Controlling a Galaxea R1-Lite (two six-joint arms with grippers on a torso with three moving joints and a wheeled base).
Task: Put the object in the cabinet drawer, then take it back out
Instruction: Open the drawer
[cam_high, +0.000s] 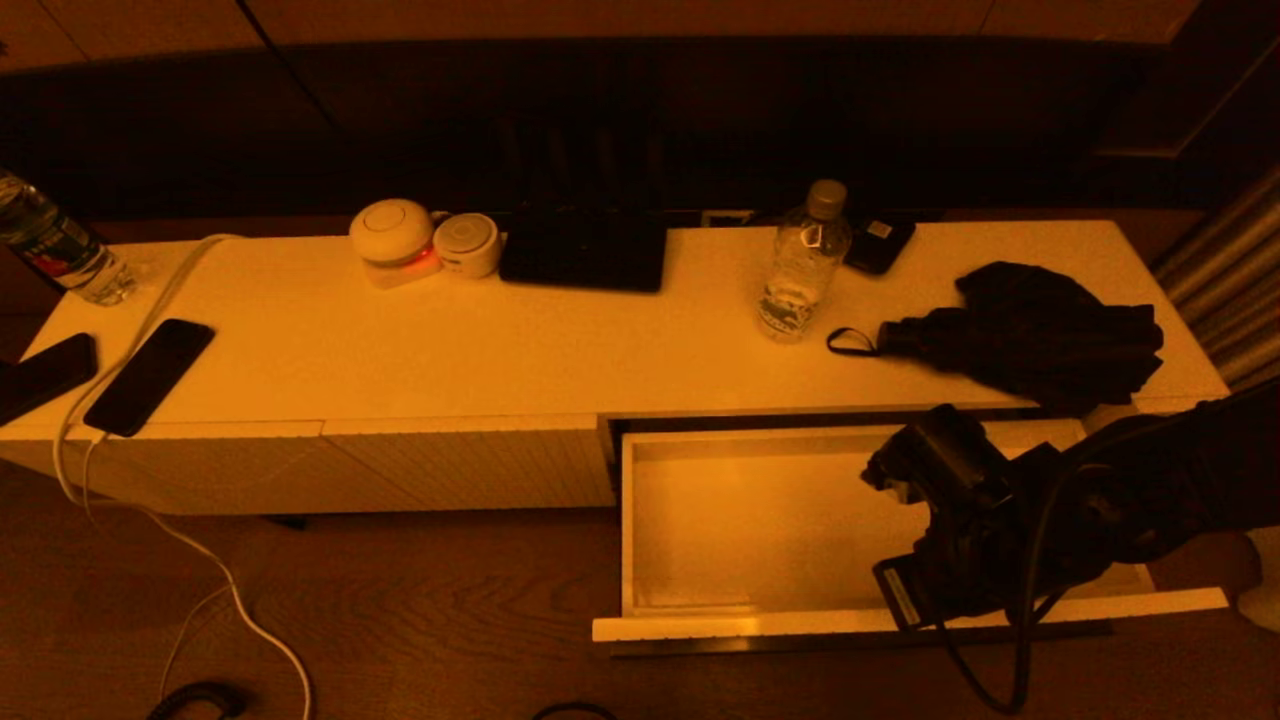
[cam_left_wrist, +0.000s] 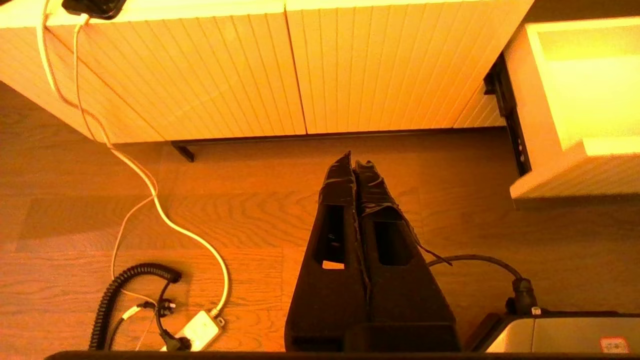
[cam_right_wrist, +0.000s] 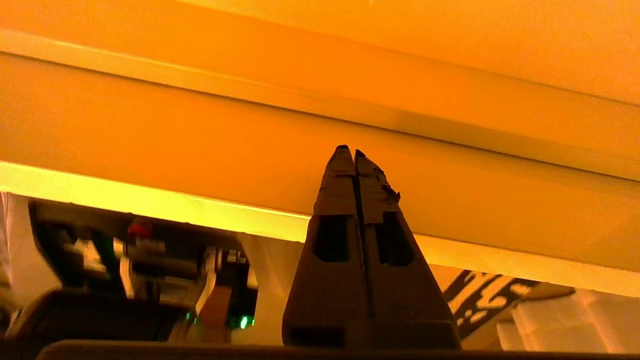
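Observation:
The cabinet drawer (cam_high: 740, 627) is pulled out at the right of the cabinet (cam_high: 500, 350), and the part of its white inside that shows is bare. My right arm (cam_high: 1000, 520) reaches over the drawer's right half. The right gripper (cam_right_wrist: 354, 150) is shut on nothing, its fingertips close to a white drawer wall (cam_right_wrist: 200, 140). A black folded umbrella (cam_high: 1030, 335) with a wrist loop lies on the cabinet top behind the drawer. A clear water bottle (cam_high: 805, 260) stands to its left. My left gripper (cam_left_wrist: 354, 162) hangs shut over the wooden floor, before the ribbed front panels (cam_left_wrist: 350, 65).
Two dark phones (cam_high: 150, 375) (cam_high: 45, 375) and a white cable (cam_high: 130, 340) lie at the cabinet's left end, beside another bottle (cam_high: 60, 245). Two round white devices (cam_high: 395, 240) (cam_high: 467, 243) and a flat black slab (cam_high: 585, 250) sit at the back. Cables and a charger (cam_left_wrist: 197, 330) lie on the floor.

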